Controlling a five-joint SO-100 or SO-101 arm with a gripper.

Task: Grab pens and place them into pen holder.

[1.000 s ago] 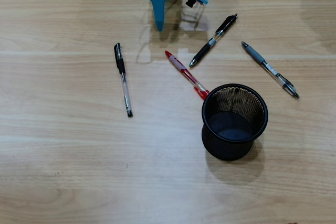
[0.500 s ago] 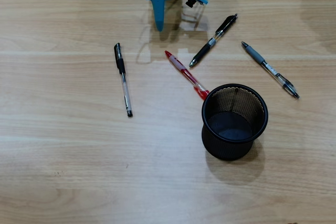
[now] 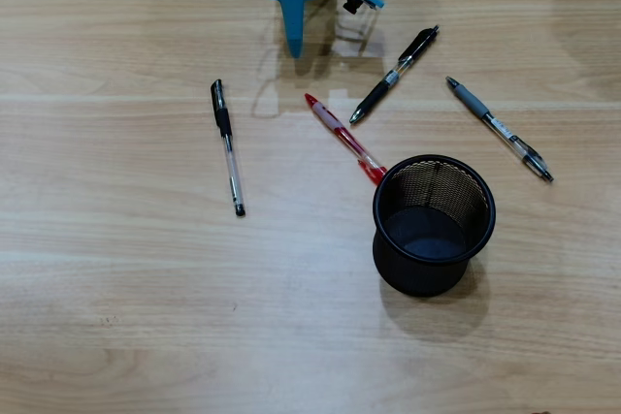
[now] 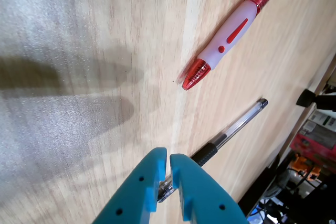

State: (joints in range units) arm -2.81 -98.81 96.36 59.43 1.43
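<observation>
In the overhead view, the pens lie flat on the wood table. A clear pen with a black cap (image 3: 227,145) is at the left and a red pen (image 3: 344,138) in the middle, its lower end beside the black wire-mesh pen holder (image 3: 412,278). A black pen (image 3: 395,75) and a grey pen (image 3: 499,128) lie to the right. The holder stands upright and looks empty. My blue gripper (image 3: 294,46) hangs at the top, shut on nothing, apart from every pen. In the wrist view the gripper (image 4: 168,157) sits above the clear pen (image 4: 231,132), with the red pen (image 4: 231,35) beyond.
A table edge and clutter beyond it show at the right of the wrist view (image 4: 315,129). Bare wood lies at the left and bottom of the overhead view (image 3: 146,317).
</observation>
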